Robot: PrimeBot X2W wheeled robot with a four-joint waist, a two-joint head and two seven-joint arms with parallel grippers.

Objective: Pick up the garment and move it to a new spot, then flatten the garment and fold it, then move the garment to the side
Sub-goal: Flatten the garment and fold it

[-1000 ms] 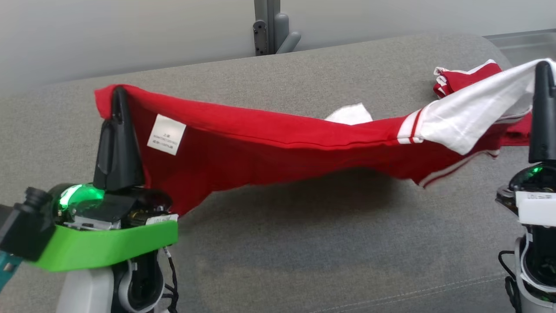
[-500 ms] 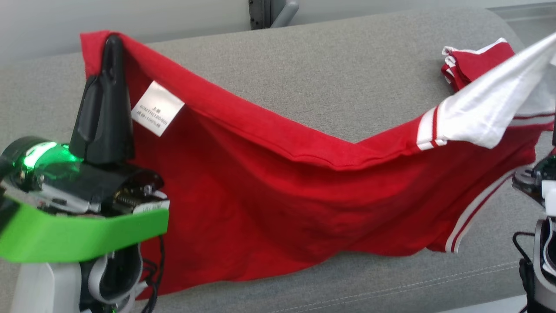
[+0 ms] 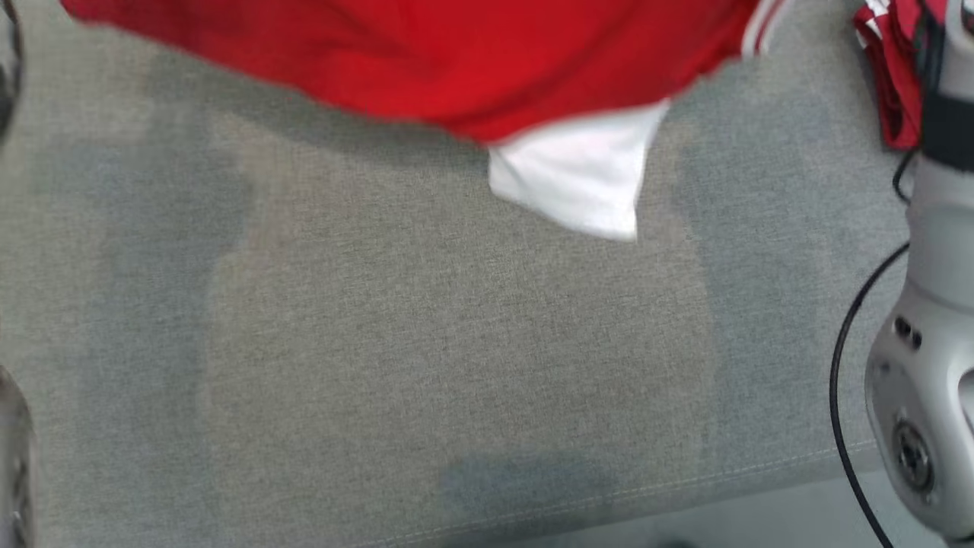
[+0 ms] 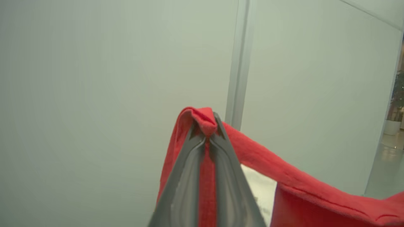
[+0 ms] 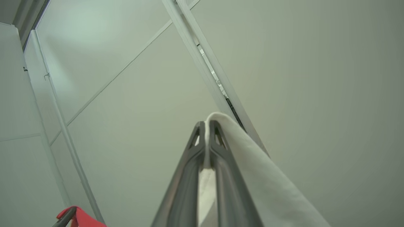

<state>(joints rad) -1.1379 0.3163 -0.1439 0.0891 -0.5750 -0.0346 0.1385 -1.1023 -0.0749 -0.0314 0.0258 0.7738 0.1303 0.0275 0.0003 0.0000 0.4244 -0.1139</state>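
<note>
Two grips carry the garment [image 3: 426, 61]. On the left, our left jaws are clamped on a red hem corner. On the right, our right jaws are pinched together on a white sleeve [image 5: 268, 189]. The garment hangs between them above the cushion [image 3: 380, 342], its long axis running left to right from one grip to the other. Its white flap [image 3: 578, 183] dangles lowest, and we cannot tell whether it touches. With the cloth below both jaws and neither arm nearer, we judge both should lower evenly to lay it flat, short of the red-and-white heap [image 3: 886, 76] by our right arm [image 3: 928, 342]
</note>
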